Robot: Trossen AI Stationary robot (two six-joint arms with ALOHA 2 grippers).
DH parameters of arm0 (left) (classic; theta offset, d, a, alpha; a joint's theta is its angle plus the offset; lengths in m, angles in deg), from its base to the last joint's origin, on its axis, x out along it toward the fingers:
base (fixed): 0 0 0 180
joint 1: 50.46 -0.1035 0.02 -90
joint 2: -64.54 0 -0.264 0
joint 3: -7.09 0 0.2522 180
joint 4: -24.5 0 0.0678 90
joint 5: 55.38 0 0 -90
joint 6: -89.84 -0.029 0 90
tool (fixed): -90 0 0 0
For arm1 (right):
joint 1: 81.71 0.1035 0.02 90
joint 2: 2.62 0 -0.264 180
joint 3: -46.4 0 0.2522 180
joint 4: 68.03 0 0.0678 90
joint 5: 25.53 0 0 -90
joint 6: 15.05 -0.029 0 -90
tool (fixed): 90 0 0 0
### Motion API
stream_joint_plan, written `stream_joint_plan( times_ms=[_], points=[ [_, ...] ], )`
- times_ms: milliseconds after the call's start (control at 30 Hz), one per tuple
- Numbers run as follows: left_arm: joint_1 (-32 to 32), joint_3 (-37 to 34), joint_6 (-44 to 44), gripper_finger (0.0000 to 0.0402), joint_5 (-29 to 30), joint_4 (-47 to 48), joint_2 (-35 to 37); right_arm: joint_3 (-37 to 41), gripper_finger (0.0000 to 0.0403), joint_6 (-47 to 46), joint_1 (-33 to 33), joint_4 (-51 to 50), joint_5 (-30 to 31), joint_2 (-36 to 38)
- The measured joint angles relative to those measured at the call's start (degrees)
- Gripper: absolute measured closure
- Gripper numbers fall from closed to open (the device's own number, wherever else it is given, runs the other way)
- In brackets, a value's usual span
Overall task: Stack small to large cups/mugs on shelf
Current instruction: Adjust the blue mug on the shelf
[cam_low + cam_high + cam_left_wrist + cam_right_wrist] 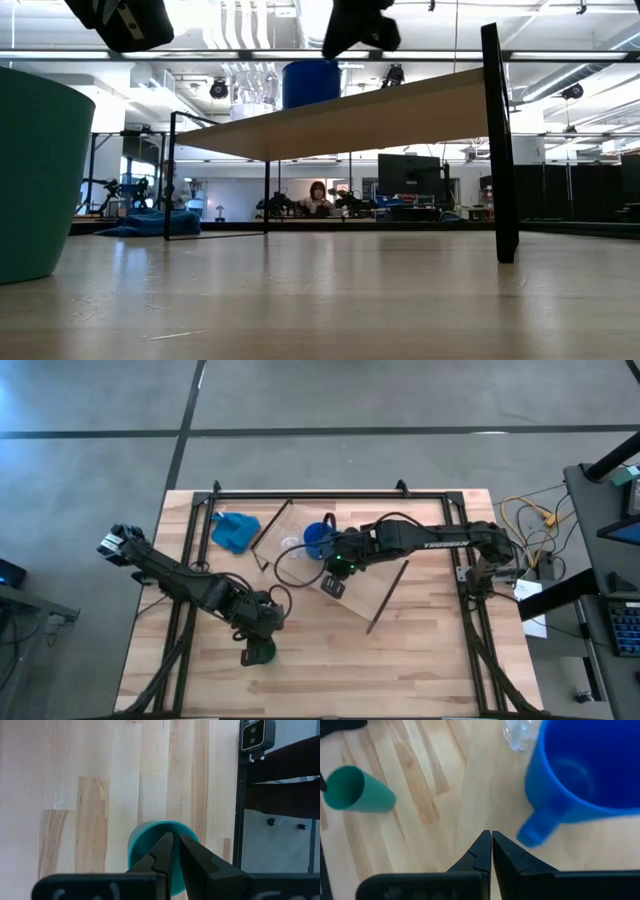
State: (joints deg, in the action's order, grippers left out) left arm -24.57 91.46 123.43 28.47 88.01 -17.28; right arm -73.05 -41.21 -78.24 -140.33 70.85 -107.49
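Left claw (172, 845): fingers pressed together, pinching nothing. It hangs directly over the dark green cup (160, 851), tips above the cup's rim. The cup stands upright on the bench (400, 660), mouth up, near the front edge and well apart from the shelf. This arm is plainly the nearer one to the green cup.

Right claw (489, 842): fingers likewise closed to a thin slit and empty. It hangs above the shelf (420, 575), just beside the blue mug (590, 775). The mug's handle (535, 830) juts toward the claw; the tips are close to it, apparently not touching. The mug is upright and open-mouthed.

Clear glass cup (520, 732): beyond the mug from the right claw, just beside the mug's wall, on the shelf.

Judgement: the green cup sits straight beneath shut fingers, so the left claw must spread before it can grip.
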Motion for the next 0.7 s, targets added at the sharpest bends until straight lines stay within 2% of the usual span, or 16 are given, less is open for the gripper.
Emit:
stream_joint_plan(
  times_ms=[267, 500, 700],
  points=[
    [0.0, 0.0, 0.01, 0.0386, 0.0, 0.04, 0.0, 0.0, 0.0394, 0.06, -0.04, -5.08, 4.96, 4.07],
    [0.02, 0.0, 0.01, 0.0386, 0.24, 0.01, 0.0, 0.0, 0.0394, 5.17, -0.75, 5.5, 6.27, 6.05],
    [0.01, 0.0, 0.1, 0.0386, 0.31, -0.08, 0.0, -0.01, 0.0394, 6.65, -6.29, 6.86, 7.06, 4.51]
  ],
)
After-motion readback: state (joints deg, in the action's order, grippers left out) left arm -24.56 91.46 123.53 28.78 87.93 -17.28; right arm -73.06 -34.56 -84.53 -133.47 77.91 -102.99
